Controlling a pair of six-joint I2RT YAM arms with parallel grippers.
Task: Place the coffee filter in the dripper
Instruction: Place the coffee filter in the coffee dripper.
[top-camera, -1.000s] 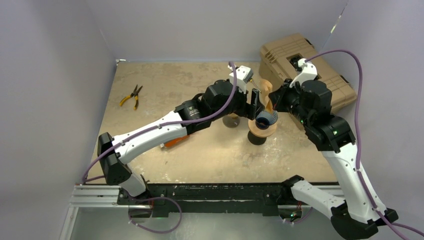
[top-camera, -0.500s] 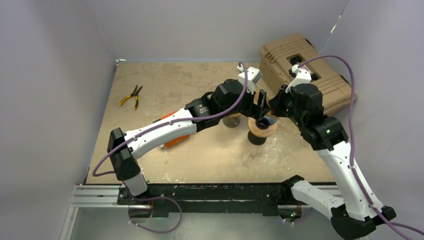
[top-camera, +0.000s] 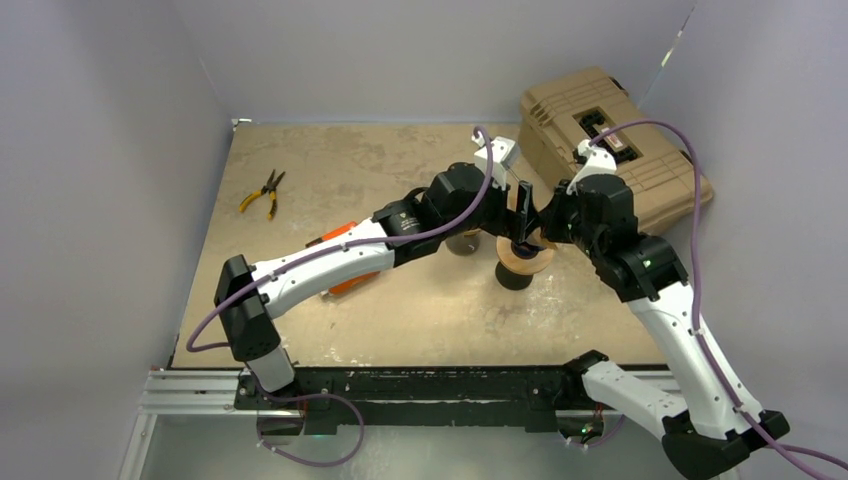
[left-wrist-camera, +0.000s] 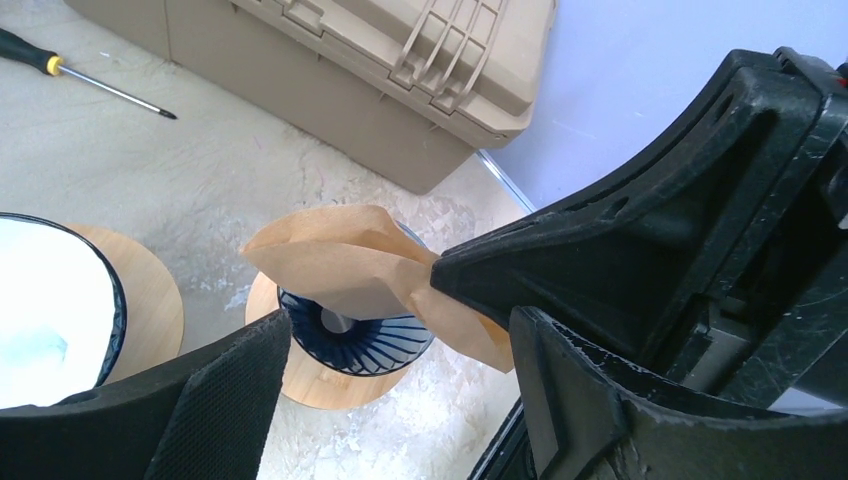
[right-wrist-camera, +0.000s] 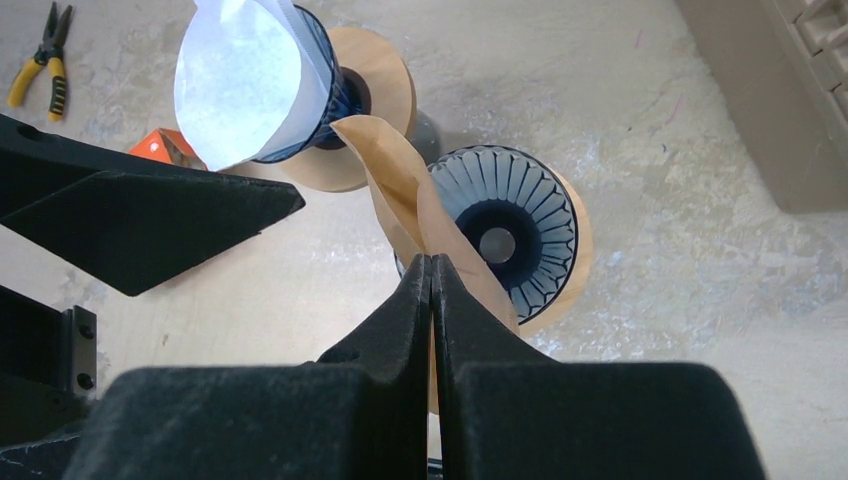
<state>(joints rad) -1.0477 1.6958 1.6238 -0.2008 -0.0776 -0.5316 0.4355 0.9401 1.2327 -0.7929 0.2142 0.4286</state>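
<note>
- Brown paper coffee filter (right-wrist-camera: 395, 180) hangs pinched in my clenched right fingers (right-wrist-camera: 400, 310) over the dark-blue ribbed dripper (right-wrist-camera: 515, 230), ready to seat.
- Left fingers (left-wrist-camera: 220, 400) gape empty beside it, probably to steady it.

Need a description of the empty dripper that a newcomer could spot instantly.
Start at the tan case at the far right of the table. Two drippers, each on a round wooden base, stand just left of it, toward the middle. The target dripper is the one nearer the case: its ribbed dark-blue cone is bare, while its neighbour holds a white filter.
</note>
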